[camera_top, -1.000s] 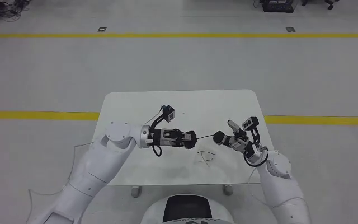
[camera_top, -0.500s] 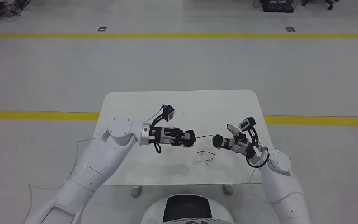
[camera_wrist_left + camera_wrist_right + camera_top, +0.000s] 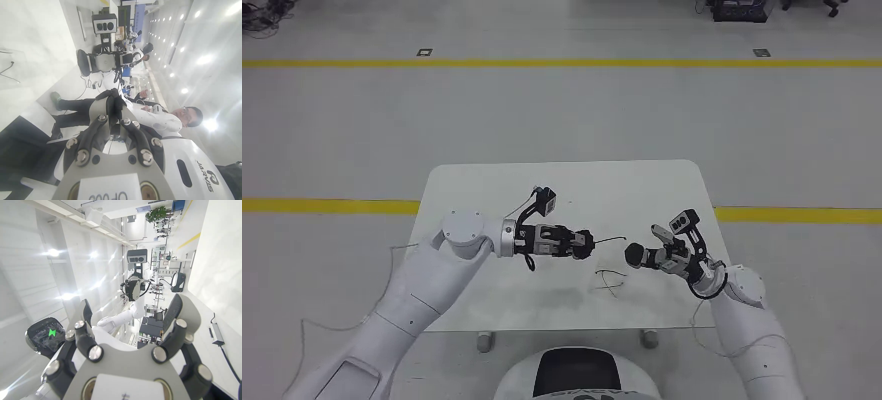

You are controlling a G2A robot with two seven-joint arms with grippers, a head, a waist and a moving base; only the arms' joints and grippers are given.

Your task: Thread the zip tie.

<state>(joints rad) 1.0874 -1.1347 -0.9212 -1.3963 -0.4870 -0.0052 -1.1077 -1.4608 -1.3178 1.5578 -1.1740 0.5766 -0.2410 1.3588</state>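
While hovering above the middle of the counter (image 3: 642, 190), the left end effector (image 3: 587, 243) is clenching on one end of a thin black zip tie (image 3: 610, 240), whose free length is pointing out over the counter toward its right edge. Also listed: the right end effector (image 3: 130, 311) is hanging released above the counter's right half, pads (image 3: 174, 309) standing wide apart, gripping nothing. Loose zip ties (image 3: 610, 280) are lying crossed on the counter, nearer its front edge.

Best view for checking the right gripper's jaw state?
Right wrist view: the right gripper is close up, fingers wide apart, nothing between them. The top view shows it small above the table; the left wrist view shows it farther off, head-on, pads apart.
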